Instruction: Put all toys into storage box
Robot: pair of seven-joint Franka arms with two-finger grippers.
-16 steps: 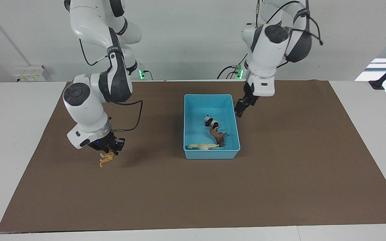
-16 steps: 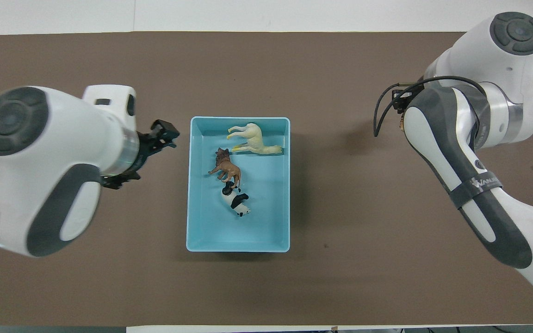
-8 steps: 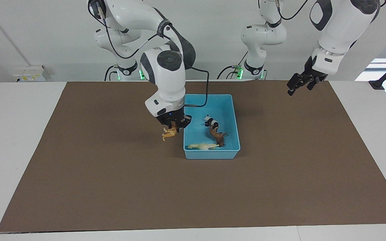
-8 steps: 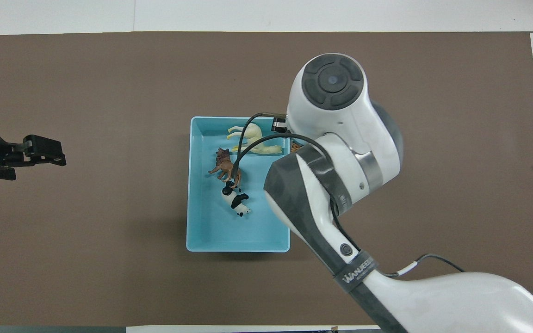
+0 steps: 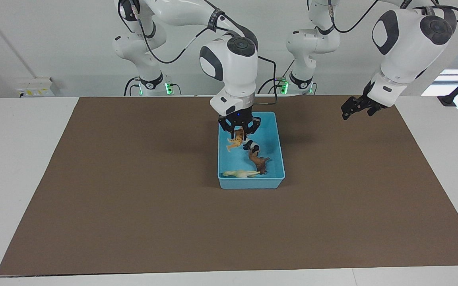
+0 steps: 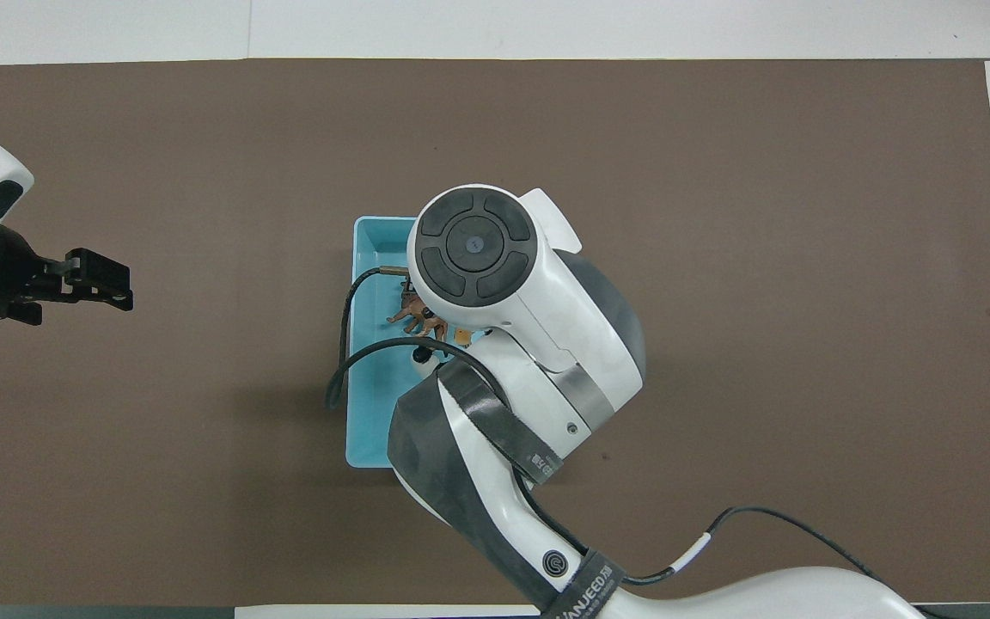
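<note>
Facing view shows the tiger point(image 5: 235, 140) hanging in the air, held at its upper end by the right gripper point(image 5: 239, 128), with its legs pointing down and toward the right arm's end of the table. The fingers are opening to let go of the tiger, and both are over the box point(image 5: 278, 167), above about its middle. The tiger does not touch the floor of the box.

The box is light blue and stands on the brown mat point(image 5: 133, 206), about in the middle of the table. Three toys lie inside it. The panda point(image 5: 251, 145) lies just beside the hanging tiger and a little nearer to the robots. The lion point(image 5: 258, 162) lies farther from them, close to the panda. The llama point(image 5: 241, 173) lies on its side along the box wall that is farthest from the robots.

In the overhead view the right arm covers most of the box point(image 6: 364, 413), and only parts of the lion point(image 6: 417, 316), the panda and the tiger show beside the arm.

The left gripper point(image 5: 355, 108) waits in the air over the mat, toward the left arm's end of the table and well apart from the box. It holds nothing, and its fingers are wide open.
</note>
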